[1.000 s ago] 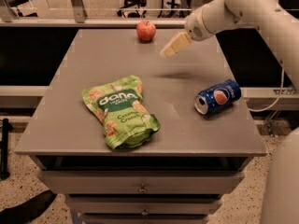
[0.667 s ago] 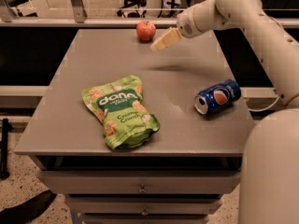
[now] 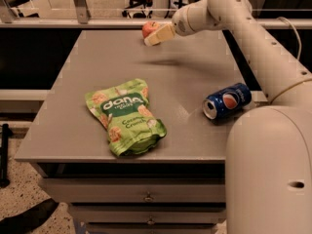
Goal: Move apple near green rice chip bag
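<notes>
The apple (image 3: 147,28) is small, round and red-orange, standing at the far edge of the grey table (image 3: 73,106). My gripper (image 3: 157,36) reaches in from the right, just in front of the apple and partly covering it. The green rice chip bag (image 3: 125,115) lies flat near the table's front middle-left, bright green with white "dana" lettering, well apart from the apple.
A blue Pepsi can (image 3: 226,100) lies on its side near the table's right edge. My white arm (image 3: 253,38) crosses above the right side. Drawers (image 3: 146,197) sit under the front edge. A railing runs behind the table.
My gripper has moved left toward the apple and now overlaps its front right side. The apple, the bag and the can have not moved.
</notes>
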You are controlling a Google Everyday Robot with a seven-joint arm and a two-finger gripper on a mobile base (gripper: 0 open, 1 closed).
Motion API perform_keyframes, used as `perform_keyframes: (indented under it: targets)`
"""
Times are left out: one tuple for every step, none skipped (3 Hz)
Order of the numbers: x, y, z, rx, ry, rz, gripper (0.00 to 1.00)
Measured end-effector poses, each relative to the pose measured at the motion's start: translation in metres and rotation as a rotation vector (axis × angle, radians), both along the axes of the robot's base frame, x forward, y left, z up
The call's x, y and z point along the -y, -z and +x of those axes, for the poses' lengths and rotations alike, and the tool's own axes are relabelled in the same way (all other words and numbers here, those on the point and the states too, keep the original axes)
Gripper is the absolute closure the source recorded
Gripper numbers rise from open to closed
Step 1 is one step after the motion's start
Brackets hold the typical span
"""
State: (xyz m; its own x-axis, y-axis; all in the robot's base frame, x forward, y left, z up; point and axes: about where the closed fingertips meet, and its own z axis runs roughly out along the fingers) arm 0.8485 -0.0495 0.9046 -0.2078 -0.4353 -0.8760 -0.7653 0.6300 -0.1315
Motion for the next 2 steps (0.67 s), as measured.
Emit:
perform_keyframes:
  targets:
    - [-0.007,0.011,0.012,-0.024,0.068,0.012,0.0]
    - [-0.011,0.025,0.018,-0.048,0.146,0.023,0.0]
